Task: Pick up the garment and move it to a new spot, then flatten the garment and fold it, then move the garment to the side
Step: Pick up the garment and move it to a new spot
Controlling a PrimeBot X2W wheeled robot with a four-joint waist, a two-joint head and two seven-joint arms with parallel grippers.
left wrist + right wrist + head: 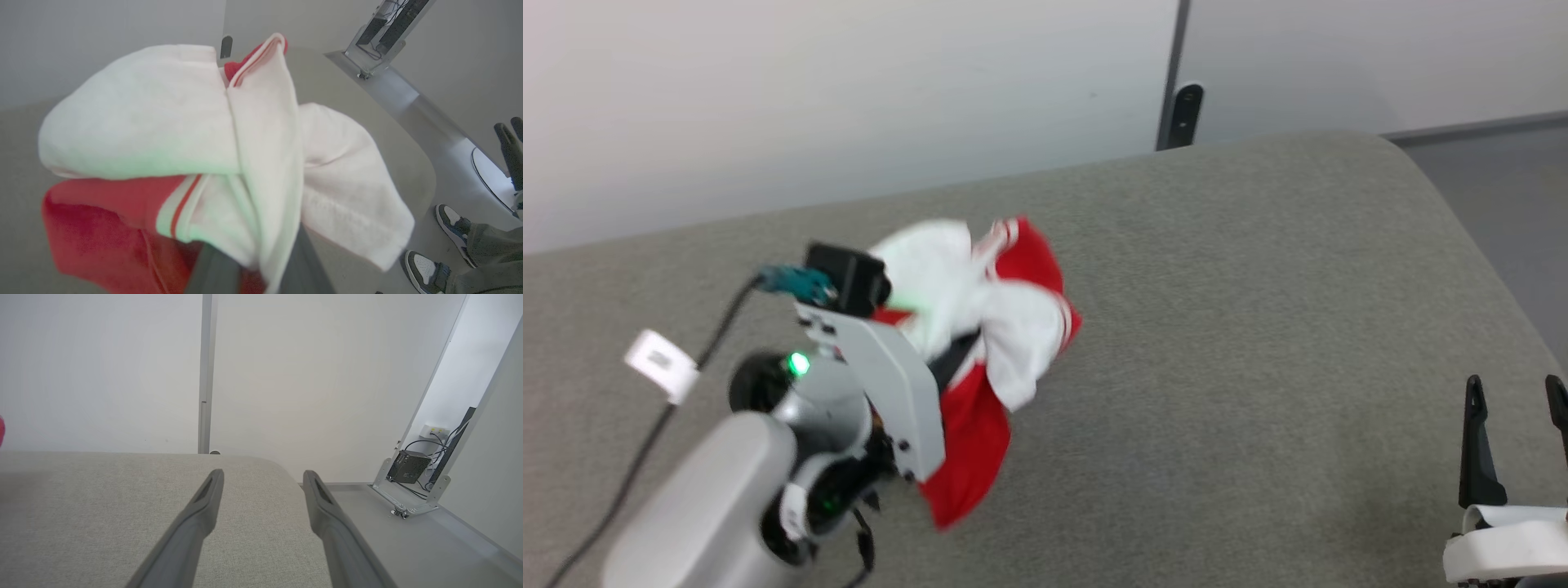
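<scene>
The garment (1005,327), red with white sleeves and striped trim, hangs bunched from my left gripper (952,359) over the left half of the grey table (1258,327). Whether its lowest red fold touches the table I cannot tell. In the left wrist view the garment (163,122) bulges over the gripper (261,261), whose two dark fingers (212,269) are shut on the cloth. My right gripper (1514,384) stands open with nothing in it at the table's near right edge. In its own view the gripper (263,473) points across bare table (102,498). A red sliver of the garment (1,430) shows at that view's left edge.
A black cable with a white tag (662,363) trails along my left arm. A dark post (1188,106) stands behind the table's far edge by the wall. A person's shoes (429,269) are on the floor beyond the table's rounded corner. A metal frame with a black box (408,465) stands at the right.
</scene>
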